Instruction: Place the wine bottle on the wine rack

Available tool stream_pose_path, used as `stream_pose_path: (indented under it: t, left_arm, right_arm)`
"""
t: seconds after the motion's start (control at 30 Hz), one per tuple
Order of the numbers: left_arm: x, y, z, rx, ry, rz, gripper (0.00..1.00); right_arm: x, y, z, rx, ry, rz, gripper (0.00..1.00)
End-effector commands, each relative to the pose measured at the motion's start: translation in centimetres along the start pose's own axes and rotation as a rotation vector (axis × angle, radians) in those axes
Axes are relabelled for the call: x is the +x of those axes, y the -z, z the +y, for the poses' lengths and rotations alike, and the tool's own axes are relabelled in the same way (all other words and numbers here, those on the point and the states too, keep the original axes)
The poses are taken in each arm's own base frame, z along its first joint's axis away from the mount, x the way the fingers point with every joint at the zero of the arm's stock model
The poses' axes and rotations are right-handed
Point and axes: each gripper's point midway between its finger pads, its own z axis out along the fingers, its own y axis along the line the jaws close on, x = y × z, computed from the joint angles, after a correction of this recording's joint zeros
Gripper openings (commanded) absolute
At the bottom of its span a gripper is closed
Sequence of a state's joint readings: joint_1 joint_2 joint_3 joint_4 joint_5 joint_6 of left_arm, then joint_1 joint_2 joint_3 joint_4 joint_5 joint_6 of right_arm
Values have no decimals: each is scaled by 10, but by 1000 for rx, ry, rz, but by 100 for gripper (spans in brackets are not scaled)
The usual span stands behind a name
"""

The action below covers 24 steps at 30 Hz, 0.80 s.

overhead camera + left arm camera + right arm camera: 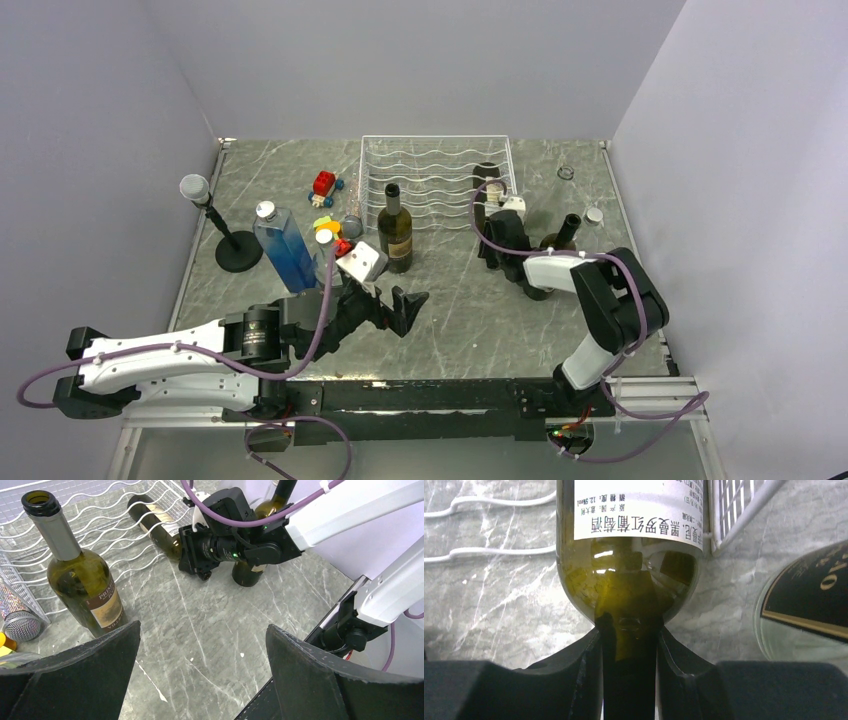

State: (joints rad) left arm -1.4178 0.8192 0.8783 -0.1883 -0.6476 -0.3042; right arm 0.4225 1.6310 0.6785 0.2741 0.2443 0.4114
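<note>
Right pincer (629, 632) grips the wine bottle (629, 575) by its neck in the wine rack (435, 160), left pincer (202, 630) gapes; a careless retreat could topple the upright bottle (247, 574) alongside

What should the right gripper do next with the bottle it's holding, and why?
Probably open the right gripper and let go: it is shut on the neck of the bottle, whose body already lies flat across the wires of the rack, so it looks placed. Whether it is fully settled I can't tell.

Wine bottle (152, 520) lying in wine rack (420, 175), right end.
</note>
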Motion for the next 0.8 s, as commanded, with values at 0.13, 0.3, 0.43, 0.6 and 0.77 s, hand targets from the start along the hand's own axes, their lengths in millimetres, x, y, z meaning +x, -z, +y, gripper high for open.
stream_pose_path:
  t: [0.13,0.3,0.43,0.6,0.77]
  left_arm:
    - [-19,2,-4,4,48,-28,99]
    - [-18,0,-4,-5,39,-19,99]
    - [-16,-1,-3,-15,33,-11,99]
    - [-16,-2,-2,-21,26,-8,99]
    - [-22,0,1,-44,34,-19,99]
  right_arm:
    - [-70,-11,17,-49,-82,-164,3]
    - [-65,-12,9,6,-92,-126,49]
    - [-63,-11,3,41,-94,-105,73]
    - [-64,-3,-2,84,-103,-84,85]
    - [-78,22,8,71,-91,-116,96]
